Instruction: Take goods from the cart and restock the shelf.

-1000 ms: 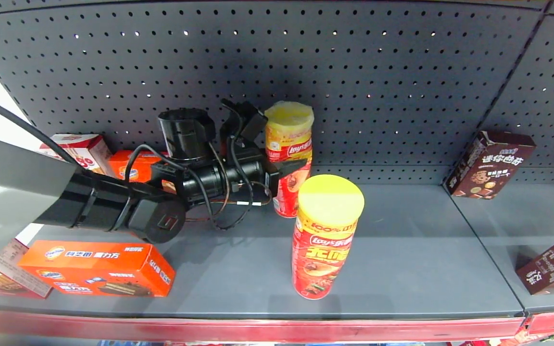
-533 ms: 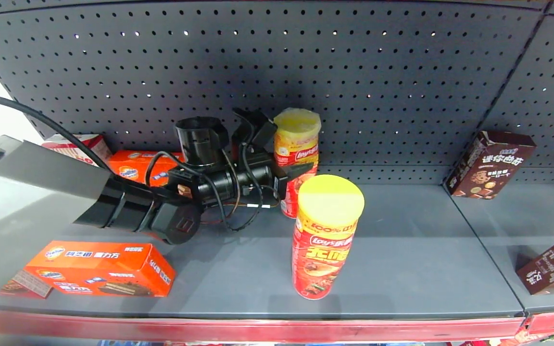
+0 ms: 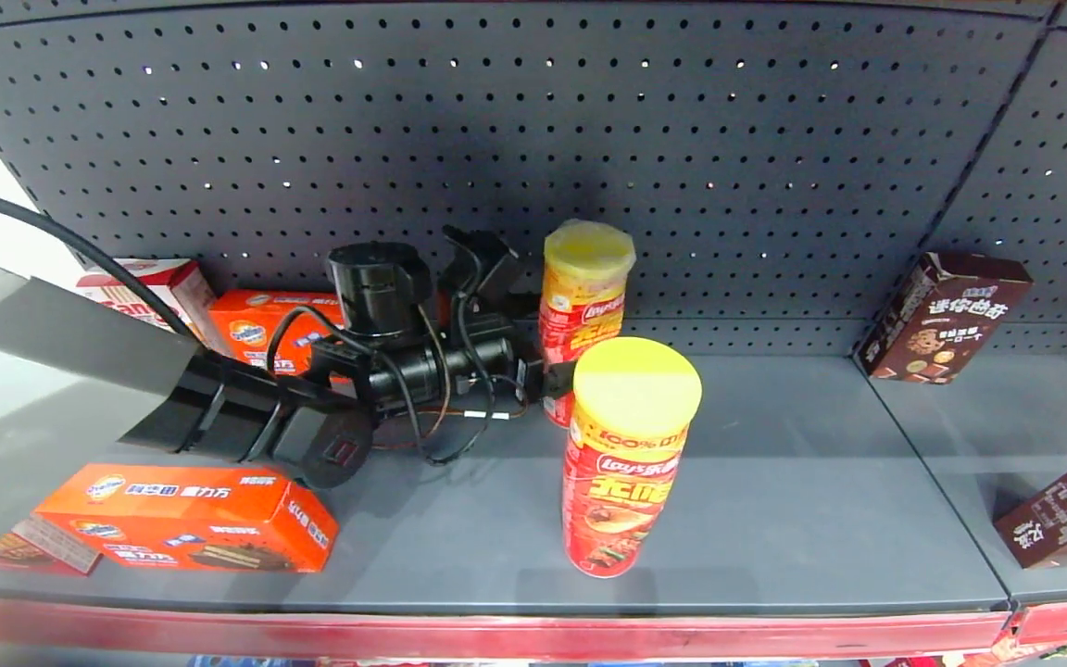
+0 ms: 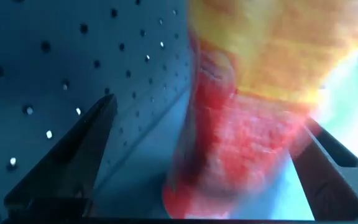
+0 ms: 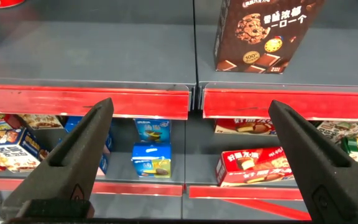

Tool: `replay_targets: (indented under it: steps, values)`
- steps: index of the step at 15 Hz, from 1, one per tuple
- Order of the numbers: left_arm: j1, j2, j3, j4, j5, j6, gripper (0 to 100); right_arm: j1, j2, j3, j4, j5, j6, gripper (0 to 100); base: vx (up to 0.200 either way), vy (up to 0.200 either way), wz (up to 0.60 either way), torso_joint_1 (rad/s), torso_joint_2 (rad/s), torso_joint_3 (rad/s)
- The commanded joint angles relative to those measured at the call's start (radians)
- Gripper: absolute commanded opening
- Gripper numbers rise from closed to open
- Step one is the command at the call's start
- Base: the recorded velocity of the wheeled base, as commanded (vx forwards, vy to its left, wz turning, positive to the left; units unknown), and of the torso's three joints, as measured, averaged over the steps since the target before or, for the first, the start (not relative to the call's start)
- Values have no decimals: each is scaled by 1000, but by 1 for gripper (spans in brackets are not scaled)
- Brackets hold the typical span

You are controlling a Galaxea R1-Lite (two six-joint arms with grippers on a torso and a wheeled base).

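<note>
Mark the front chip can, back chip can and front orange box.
front chip can (image 3: pixel 621 500), head view, red side
back chip can (image 3: pixel 589 248), head view, yellow lid
front orange box (image 3: pixel 172 491), head view, top face

Grey shelf (image 3: pixel 774 500), red front lip. Front chip can (image 3: pixel 631 454) was noted upright mid-shelf, rear chip can (image 3: pixel 582 296) behind it. Orange box (image 3: pixel 186 514) was laid flat front-left; brown box (image 3: pixel 946 315) was seen tilted back-right.
</note>
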Motion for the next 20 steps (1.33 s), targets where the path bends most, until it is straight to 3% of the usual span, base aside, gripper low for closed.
replay_targets:
  steps: [1,3,4,6,7,11,13,20]
  values:
    - [18,-83,77,35,60,56,100,0,1,0,0,0,-1,100,0,0,0,0,0,0]
    - [18,-108,104,84,151,105,100,0,1,0,0,0,-1,100,0,0,0,0,0,0]
    - [21,-123,114,101,158,110,100,0,1,0,0,0,-1,100,0,0,0,0,0,0]
    - [24,-126,108,105,166,110,100,0,1,0,0,0,-1,100,0,0,0,0,0,0]
    - [21,-125,99,107,212,110,100,0,1,0,0,0,-1,100,0,0,0,0,0,0]
    - [24,-123,97,108,267,118,100,0,1,0,0,0,-1,100,0,0,0,0,0,0]
    - [28,-123,97,108,275,133,100,0,1,0,0,0,-1,100,0,0,0,0,0,0]
    - [44,-115,96,108,341,133,100,0,1,0,0,0,-1,100,0,0,0,0,0,0]
